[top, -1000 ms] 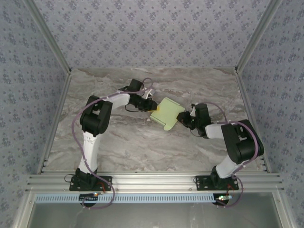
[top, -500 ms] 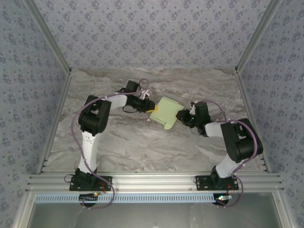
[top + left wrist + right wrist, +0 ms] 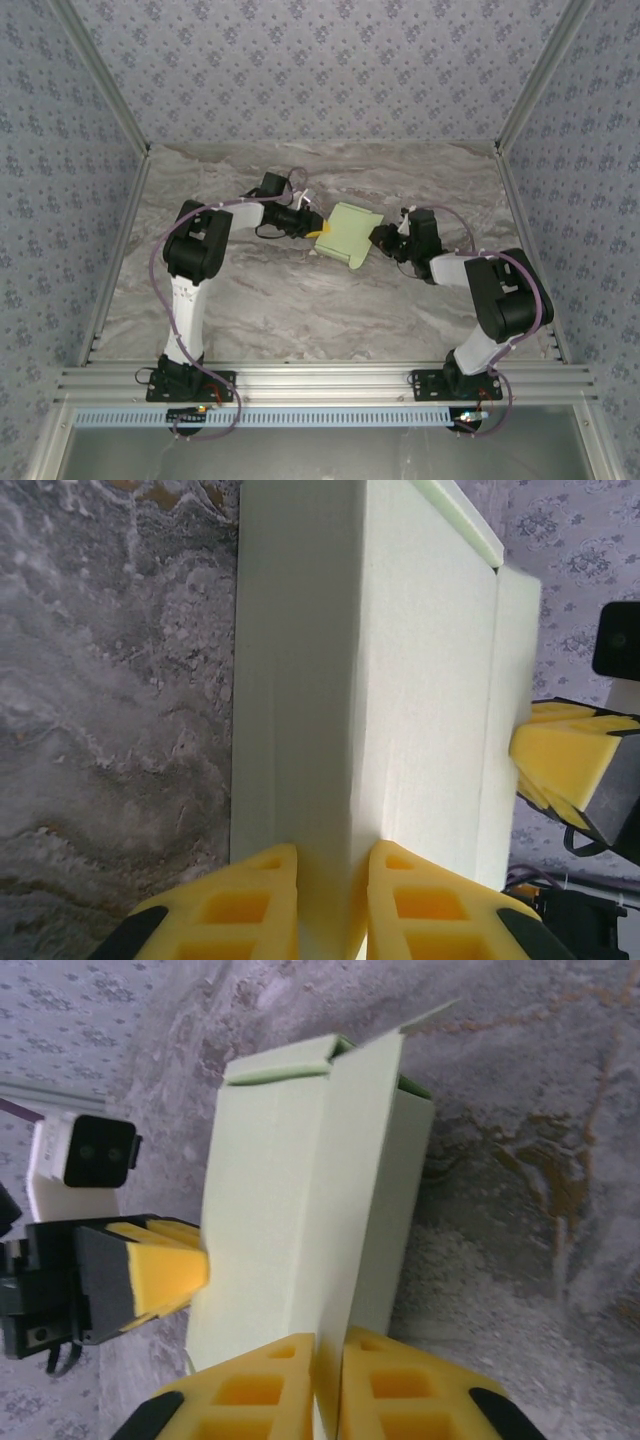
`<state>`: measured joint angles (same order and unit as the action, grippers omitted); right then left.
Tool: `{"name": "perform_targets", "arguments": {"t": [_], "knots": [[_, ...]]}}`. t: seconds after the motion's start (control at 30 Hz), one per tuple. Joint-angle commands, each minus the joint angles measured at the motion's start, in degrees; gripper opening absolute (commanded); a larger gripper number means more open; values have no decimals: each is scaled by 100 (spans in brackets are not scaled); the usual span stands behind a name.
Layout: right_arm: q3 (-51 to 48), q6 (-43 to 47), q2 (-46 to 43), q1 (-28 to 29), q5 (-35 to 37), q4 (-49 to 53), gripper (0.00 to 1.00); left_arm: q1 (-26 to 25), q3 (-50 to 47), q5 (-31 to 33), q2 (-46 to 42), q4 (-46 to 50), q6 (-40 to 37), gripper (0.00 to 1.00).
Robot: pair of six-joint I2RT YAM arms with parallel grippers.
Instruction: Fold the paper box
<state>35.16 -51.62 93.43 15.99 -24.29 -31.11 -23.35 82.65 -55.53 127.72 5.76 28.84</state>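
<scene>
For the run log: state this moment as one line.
paper box: partly folded, held from opposite sides | left gripper: shut on paper box | right gripper: shut on paper box | stage: fold unfinished

The paper box [image 3: 345, 235] at frame centre is hemmed in left and right by the left pincer [image 3: 316, 228] and right pincer [image 3: 379, 238], while bare tabletop [image 3: 300, 310] lies open above and below it.

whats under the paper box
The marble table shows around the paper box, below it. The patch directly beneath is covered by the card, so contact cannot be judged. The left tool and right tool each pinch a panel edge.
</scene>
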Motion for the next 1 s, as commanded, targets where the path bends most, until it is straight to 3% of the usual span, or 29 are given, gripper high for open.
{"name": "perform_targets", "arguments": {"t": [0.0,0.3,0.97], "knots": [[235,-135,5,275,-306,-308,10,-156,-170,-189,192,153,60,17],[211,-224,-394,359,-168,-302,4,-161,-162,-248,230,101,84,17],[308,-229,-593,588,335,365,4,-262,-9,-292,204,199,61,18]]}}
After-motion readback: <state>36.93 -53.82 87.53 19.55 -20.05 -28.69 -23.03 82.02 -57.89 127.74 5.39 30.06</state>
